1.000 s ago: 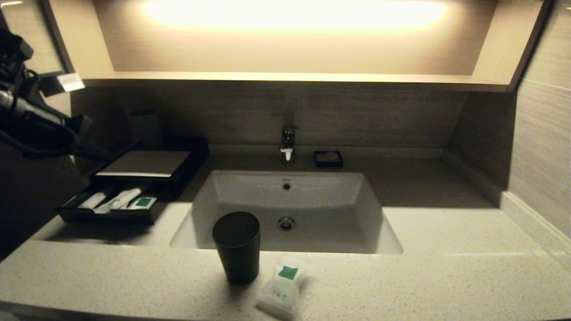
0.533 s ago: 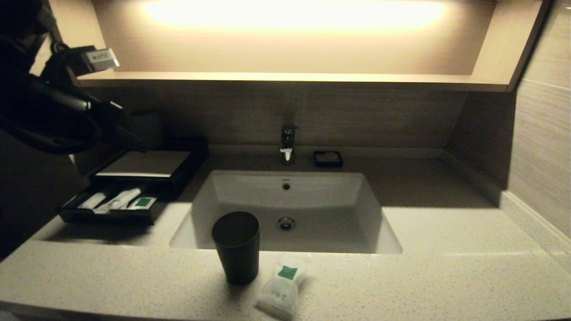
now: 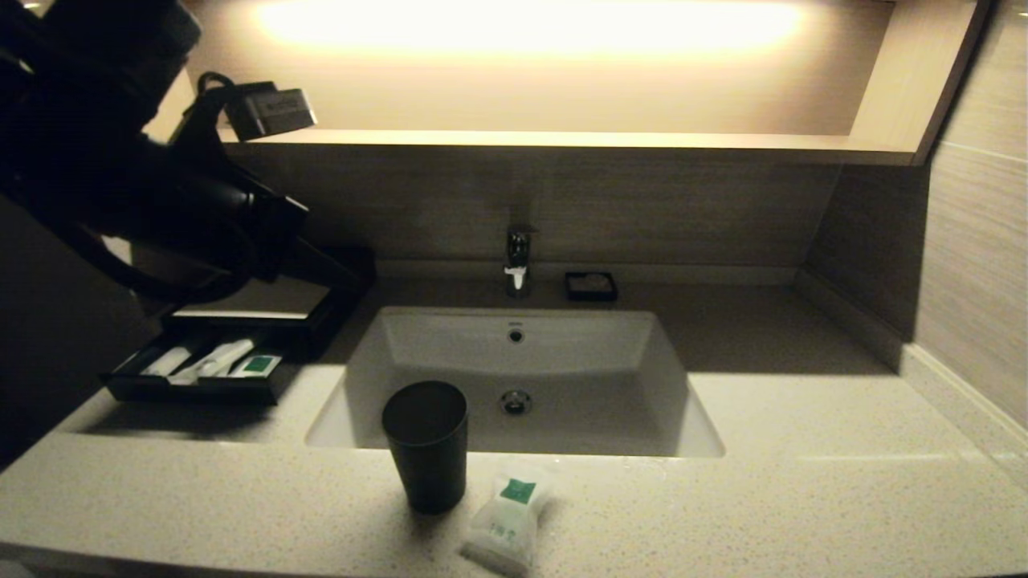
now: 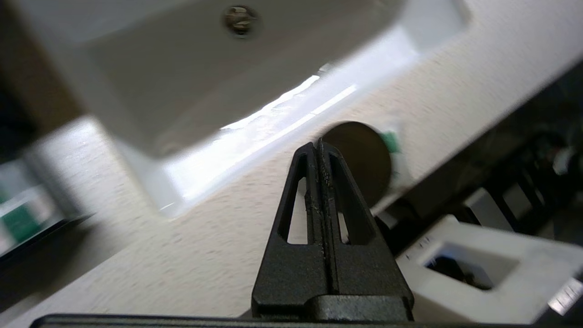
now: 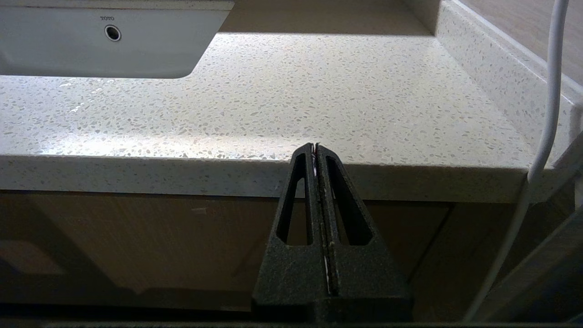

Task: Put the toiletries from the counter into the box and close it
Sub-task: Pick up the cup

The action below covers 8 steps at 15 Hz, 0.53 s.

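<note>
With our left gripper (image 4: 318, 145) pressed together, we open it before descending on the pouch (image 3: 506, 514) at the counter's (image 3: 803, 498) front edge.

Counter (image 3: 803, 498): box (image 3: 241, 321), tumbler (image 3: 426, 445), pouch (image 3: 506, 522).

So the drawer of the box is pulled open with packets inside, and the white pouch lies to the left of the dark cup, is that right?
Not quite: the head view shows the white pouch to the right of the dark cup, not the left. The drawer of the box is indeed pulled open with packets inside.
</note>
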Available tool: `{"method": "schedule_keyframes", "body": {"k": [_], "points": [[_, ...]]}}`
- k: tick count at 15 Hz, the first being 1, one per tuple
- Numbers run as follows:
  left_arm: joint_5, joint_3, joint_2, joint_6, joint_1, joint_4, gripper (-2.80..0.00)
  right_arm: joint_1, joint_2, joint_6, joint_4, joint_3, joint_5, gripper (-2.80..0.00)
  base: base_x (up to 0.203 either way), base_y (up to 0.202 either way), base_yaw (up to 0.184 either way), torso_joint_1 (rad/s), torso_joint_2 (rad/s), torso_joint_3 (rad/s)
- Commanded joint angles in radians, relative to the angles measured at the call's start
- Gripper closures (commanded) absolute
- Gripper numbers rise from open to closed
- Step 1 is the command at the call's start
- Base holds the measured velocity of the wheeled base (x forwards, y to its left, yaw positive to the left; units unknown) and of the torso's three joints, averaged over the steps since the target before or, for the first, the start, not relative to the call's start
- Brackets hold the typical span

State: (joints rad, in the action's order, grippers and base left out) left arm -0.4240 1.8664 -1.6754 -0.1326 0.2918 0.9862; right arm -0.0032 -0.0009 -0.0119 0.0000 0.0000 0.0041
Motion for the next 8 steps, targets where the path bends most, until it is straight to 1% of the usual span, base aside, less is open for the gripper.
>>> {"method": "schedule_keyframes", "body": {"k": [1,2,5,8], "points": [[-0.002,-0.007,0.009,-0.008,0.055,0.006,0.00,0.000,0.001,0.000,0.000,0.002,0.000,0.00,0.000,0.000,0.000,0.000,0.00,0.000],[-0.003,-0.010,0.015,-0.024,0.073,0.006,0.00,0.000,0.000,0.000,0.000,0.002,0.000,0.00,0.000,0.000,0.000,0.000,0.00,0.000],[-0.026,-0.038,0.013,-0.119,0.111,0.005,0.00,0.000,0.001,0.000,0.000,0.000,0.000,0.00,0.000,0.000,0.000,0.000,0.00,0.000],[-0.039,-0.056,0.016,-0.168,0.147,-0.007,0.00,0.000,0.001,0.000,0.000,0.002,0.000,0.00,0.000,0.000,0.000,0.000,0.00,0.000]]}}
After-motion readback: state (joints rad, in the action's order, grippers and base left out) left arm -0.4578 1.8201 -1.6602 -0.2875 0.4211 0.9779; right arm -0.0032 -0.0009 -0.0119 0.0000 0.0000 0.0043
